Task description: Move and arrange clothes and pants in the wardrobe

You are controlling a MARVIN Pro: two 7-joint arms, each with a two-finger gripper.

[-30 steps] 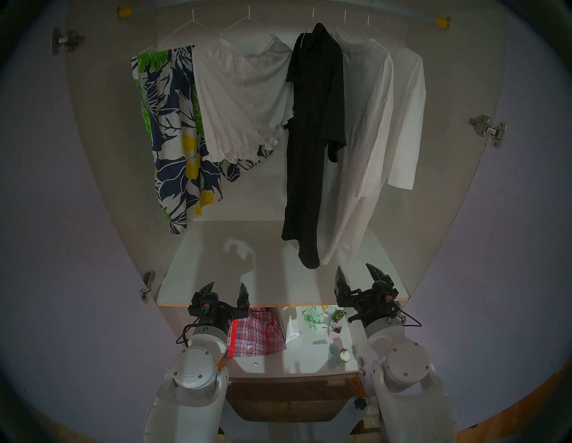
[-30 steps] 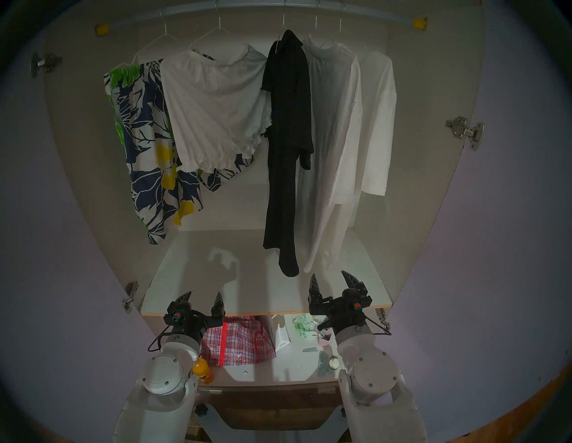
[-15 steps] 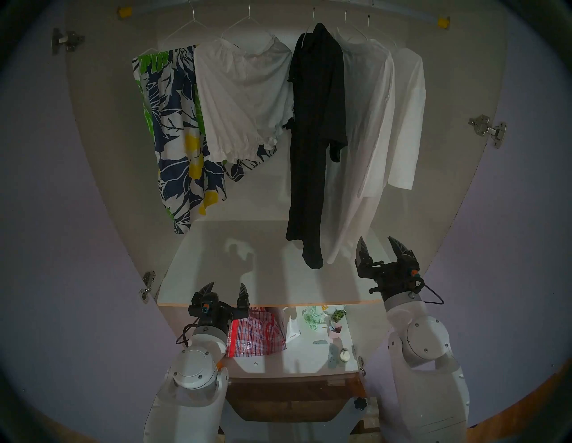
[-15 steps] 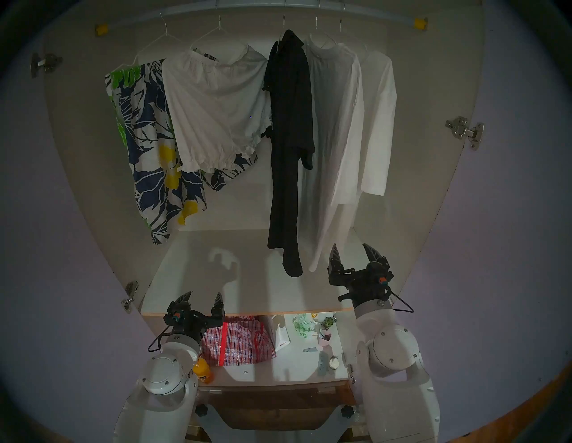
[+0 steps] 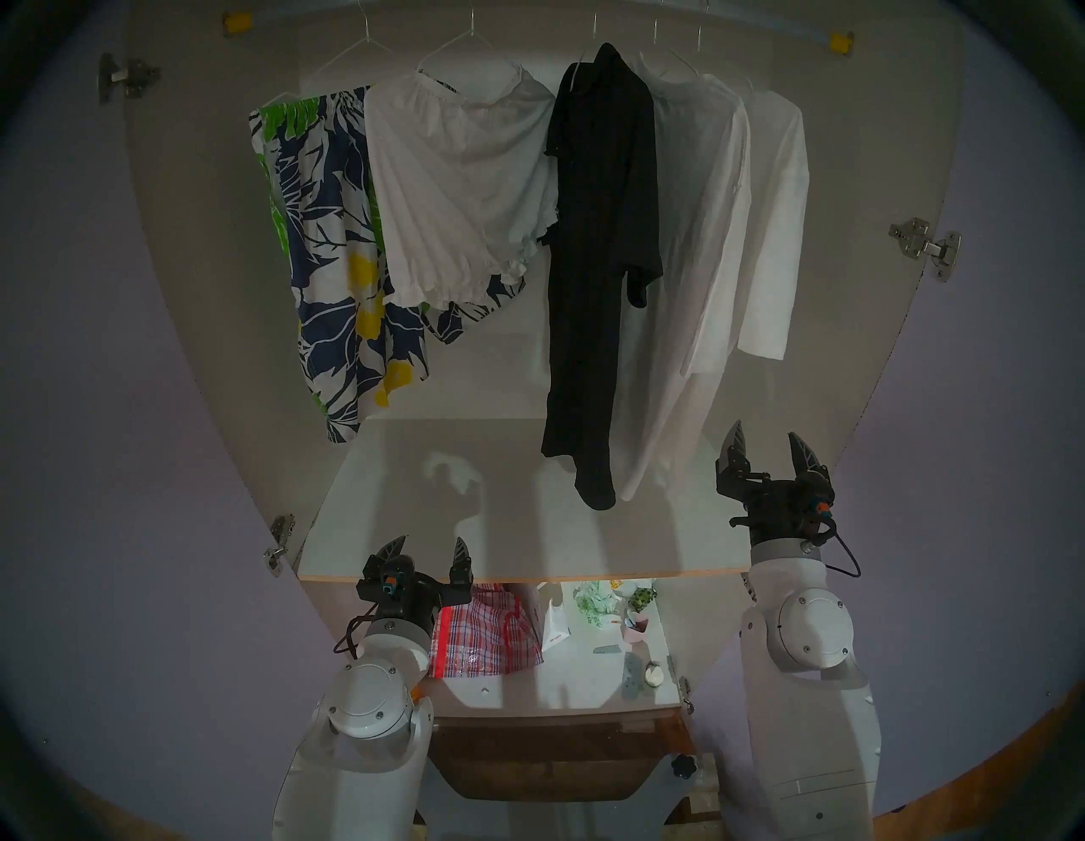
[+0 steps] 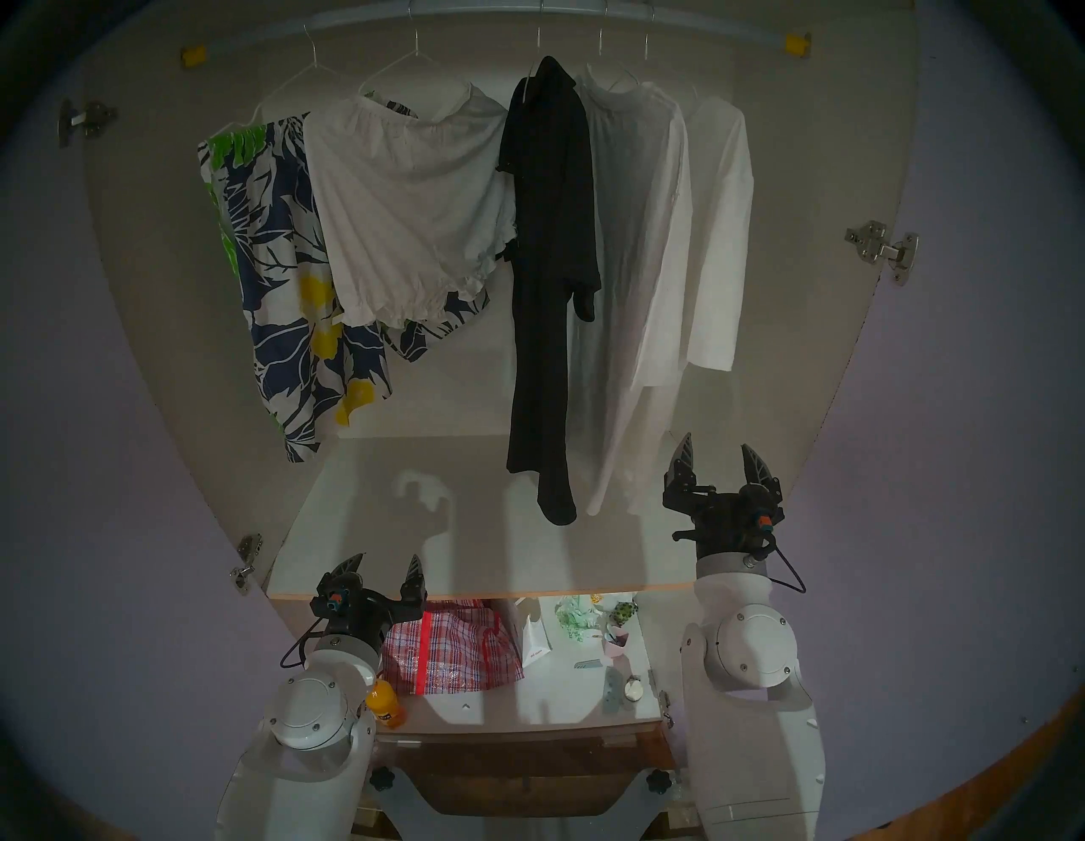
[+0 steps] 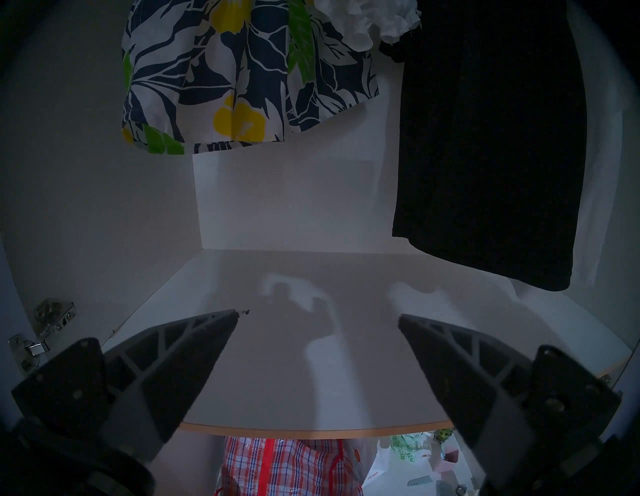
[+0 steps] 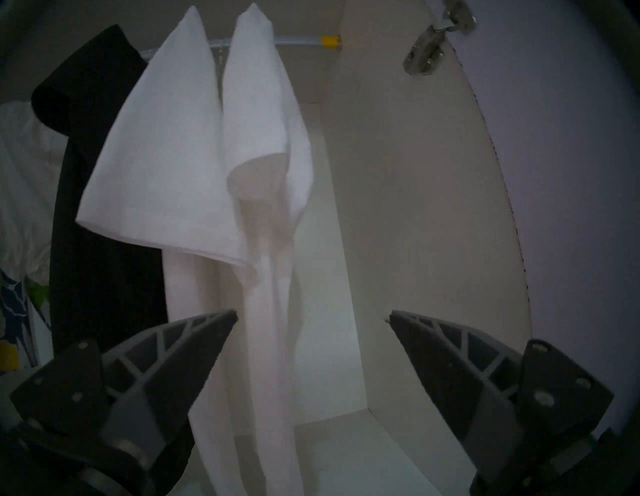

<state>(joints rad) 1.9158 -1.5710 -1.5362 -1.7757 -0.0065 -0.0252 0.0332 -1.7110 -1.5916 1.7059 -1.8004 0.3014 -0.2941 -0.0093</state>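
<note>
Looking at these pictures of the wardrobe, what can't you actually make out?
- Rail: left-eye view, top edge cuts it and the hanger hooks.
- Lower compartment: head views, the shelf hides its back; small items there too tiny to name.
- Bottle: right-eye view only, partly behind the left arm.
- White shirts: right wrist view, motion-blurred.

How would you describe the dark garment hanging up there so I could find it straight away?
Look along the rail at the top of the wardrobe, where five garments hang. The black one is third from the left, between a ruffled white top and a white T-shirt. It is the only dark one, and hangs lowest.
</note>
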